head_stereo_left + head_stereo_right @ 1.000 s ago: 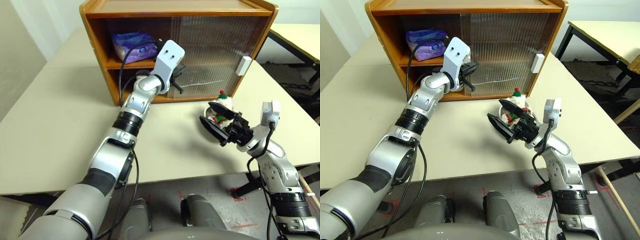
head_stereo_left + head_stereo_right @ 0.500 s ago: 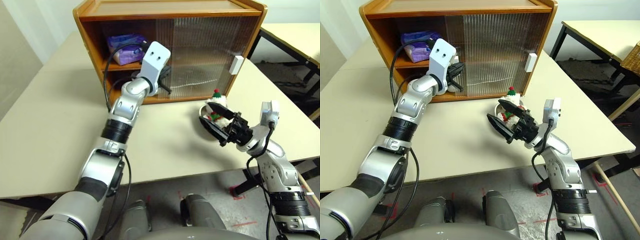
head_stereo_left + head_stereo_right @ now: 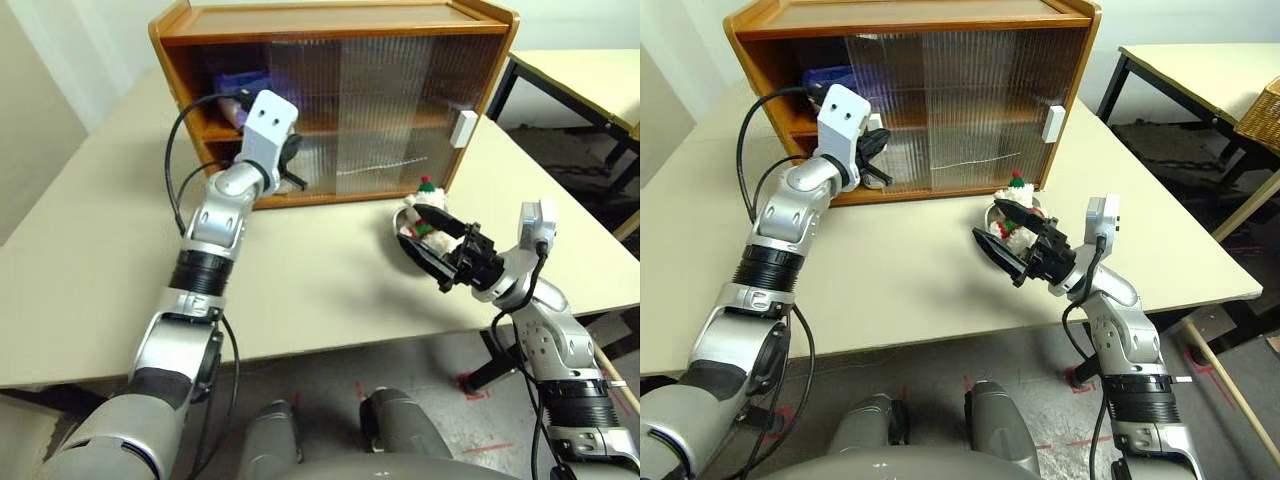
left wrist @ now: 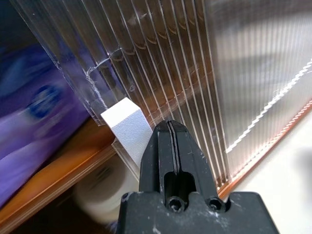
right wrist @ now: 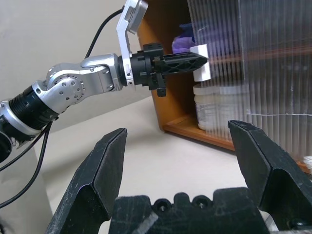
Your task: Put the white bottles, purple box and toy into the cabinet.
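Pale cream desk [image 3: 90, 250], with orange-brown cabinet [image 3: 330, 20] standing at its far side. Behind the ribbed sliding door [image 3: 330, 110]: purple box [image 4: 34, 112] on the upper shelf, white bottles [image 5: 214, 109] on the lower one. Toy [image 3: 425, 200] not yet inside, seated in its dish on the desk just in front of the cabinet's right end.

Likely trouble: sliding off the small white handle [image 4: 124, 122], since only pressed from the side (no grip around it). Also, probably, shutting off the left opening with the toy left outside.

Left arm stretched forward and roughly level, left pincer [image 4: 169, 127] pressed together, tip against the handle. Right arm bent low near the desk's edge, right pincer [image 5: 176, 130] spread wide, empty, just beside the toy.
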Tool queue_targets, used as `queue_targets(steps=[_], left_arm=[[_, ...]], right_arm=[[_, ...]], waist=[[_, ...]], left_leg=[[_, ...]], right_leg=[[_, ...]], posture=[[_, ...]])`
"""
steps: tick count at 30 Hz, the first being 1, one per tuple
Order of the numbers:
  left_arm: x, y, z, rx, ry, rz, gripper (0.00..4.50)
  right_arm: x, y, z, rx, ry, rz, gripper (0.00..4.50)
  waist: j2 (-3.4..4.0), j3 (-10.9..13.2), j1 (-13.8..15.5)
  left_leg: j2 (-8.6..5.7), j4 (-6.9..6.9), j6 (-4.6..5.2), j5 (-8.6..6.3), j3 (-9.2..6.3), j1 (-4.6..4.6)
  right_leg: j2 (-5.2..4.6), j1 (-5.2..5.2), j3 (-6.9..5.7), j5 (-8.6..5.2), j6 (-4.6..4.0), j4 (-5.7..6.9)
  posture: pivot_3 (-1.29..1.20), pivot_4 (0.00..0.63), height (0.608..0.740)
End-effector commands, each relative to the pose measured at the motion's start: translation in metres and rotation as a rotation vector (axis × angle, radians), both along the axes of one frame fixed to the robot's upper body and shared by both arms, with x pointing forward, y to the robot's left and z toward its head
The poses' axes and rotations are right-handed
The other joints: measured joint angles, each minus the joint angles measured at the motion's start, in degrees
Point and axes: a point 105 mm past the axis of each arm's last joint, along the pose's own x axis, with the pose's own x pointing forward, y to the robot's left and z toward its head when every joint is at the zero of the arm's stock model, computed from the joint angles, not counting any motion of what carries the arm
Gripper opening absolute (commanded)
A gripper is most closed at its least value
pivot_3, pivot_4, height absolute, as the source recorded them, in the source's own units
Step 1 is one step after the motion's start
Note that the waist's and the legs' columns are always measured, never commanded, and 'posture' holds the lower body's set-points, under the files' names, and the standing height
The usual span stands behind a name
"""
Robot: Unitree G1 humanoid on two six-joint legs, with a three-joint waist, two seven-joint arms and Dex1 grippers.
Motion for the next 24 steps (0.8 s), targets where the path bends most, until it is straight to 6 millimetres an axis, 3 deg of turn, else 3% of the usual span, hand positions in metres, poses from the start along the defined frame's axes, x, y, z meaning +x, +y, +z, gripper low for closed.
queue_targets(steps=[1, 6, 10, 13, 17, 18, 19, 20, 21, 22, 23, 24], left_arm=[[0.002, 0.028, -0.003, 0.003, 0.010, 0.102, 0.02], [-0.002, 0.045, 0.000, 0.003, 0.003, 0.147, 0.02], [-0.008, 0.062, -0.001, 0.006, 0.006, 0.188, 0.02], [-0.012, 0.074, -0.001, 0.012, 0.006, 0.216, 0.02], [-0.018, 0.090, 0.000, 0.020, 0.005, 0.258, 0.02], [-0.019, 0.095, 0.000, 0.023, 0.005, 0.268, 0.02], [-0.020, 0.097, 0.000, 0.025, 0.005, 0.275, 0.02], [-0.021, 0.100, 0.001, 0.026, 0.004, 0.283, 0.02], [-0.022, 0.105, 0.002, 0.029, 0.002, 0.294, 0.02], [-0.023, 0.109, 0.003, 0.031, 0.000, 0.304, 0.02], [-0.025, 0.113, 0.004, 0.034, -0.002, 0.312, 0.02], [-0.026, 0.116, 0.004, 0.037, -0.003, 0.320, 0.02]], right_arm=[[0.003, 0.001, -0.001, -0.011, -0.004, 0.009, 4.50], [0.005, 0.001, 0.000, -0.011, -0.006, 0.018, 4.50], [0.006, 0.000, 0.000, -0.013, -0.006, 0.024, 4.50], [0.007, 0.000, 0.000, -0.015, -0.006, 0.027, 4.50], [0.007, 0.000, -0.001, -0.018, -0.005, 0.033, 4.50], [0.007, 0.000, -0.001, -0.018, -0.005, 0.034, 4.50], [0.007, 0.000, -0.001, -0.018, -0.004, 0.034, 4.50], [0.007, 0.000, -0.001, -0.019, -0.004, 0.036, 4.50], [0.007, 0.000, -0.001, -0.020, -0.003, 0.037, 4.50], [0.007, 0.000, -0.001, -0.021, -0.002, 0.037, 4.50], [0.007, 0.000, -0.001, -0.021, -0.002, 0.038, 4.50], [0.007, -0.001, -0.001, -0.022, -0.002, 0.038, 4.50]], waist=[[0.07, 0.06, 0.07], [0.47, 0.31, 0.10], [0.69, 0.21, 0.01], [1.29, 0.11, 0.16], [1.54, 0.16, 1.07], [2.32, 0.12, 1.00], [3.14, -0.24, 2.01], [2.31, -0.41, 3.29], [1.02, 0.09, 4.11], [0.66, 0.94, 4.85], [1.18, 1.01, 5.80], [2.01, 0.84, 6.22]], left_leg=[[0.00, -0.01, -0.01, -0.01, -0.16, 0.00], [0.16, -0.29, -0.03, -0.02, -0.98, -0.19], [0.33, -1.34, -0.03, -0.03, -1.04, -0.48], [1.36, -1.74, -0.03, -0.03, -1.01, -1.52], [1.10, -2.13, -0.03, -0.03, -0.73, -2.03], [1.29, -2.12, -0.04, -0.03, -0.98, -2.06], [2.02, -2.25, -0.05, -0.03, -1.57, -2.46], [3.59, -2.92, -0.02, -0.01, -2.13, -3.69], [3.55, -3.44, 0.02, 0.01, -0.98, -3.23], [2.29, -3.67, 0.05, 0.22, -0.39, -1.83], [1.03, -2.71, -0.35, 0.25, -0.85, -0.98], [1.09, -0.85, -2.13, -0.90, -1.77, -0.98]], right_leg=[[-0.02, 0.00, -0.16, 0.00, 0.00, -0.11], [-0.15, 0.34, -1.48, 0.31, -0.07, -1.51], [-0.08, 0.57, -2.04, 2.46, 0.06, -3.90], [0.24, 0.67, -3.17, 4.79, -0.28, -6.26], [0.44, -0.17, -3.59, 5.10, -0.52, -6.25], [0.75, -0.10, -3.78, 5.34, -0.86, -6.60], [1.65, 0.33, -4.24, 6.55, -1.12, -8.47], [1.93, 1.00, -5.51, 7.54, -0.61, -9.23], [0.32, 0.30, -6.44, 4.49, -0.56, -4.64], [-0.56, -0.25, -5.53, 1.39, -0.60, -1.87], [-0.91, -0.28, -5.33, 0.03, -2.48, -1.22], [-1.09, -0.09, -6.02, -0.09, -2.75, -1.17]], posture=[[0.03, 0.000, 0.740], [0.04, 0.000, 0.740], [0.05, 0.000, 0.740], [0.06, 0.000, 0.740], [0.07, 0.000, 0.740], [0.07, 0.000, 0.740], [0.07, 0.000, 0.740], [0.07, 0.000, 0.740], [0.07, 0.000, 0.740], [0.07, 0.000, 0.740], [0.07, 0.000, 0.740], [0.07, 0.000, 0.740]])
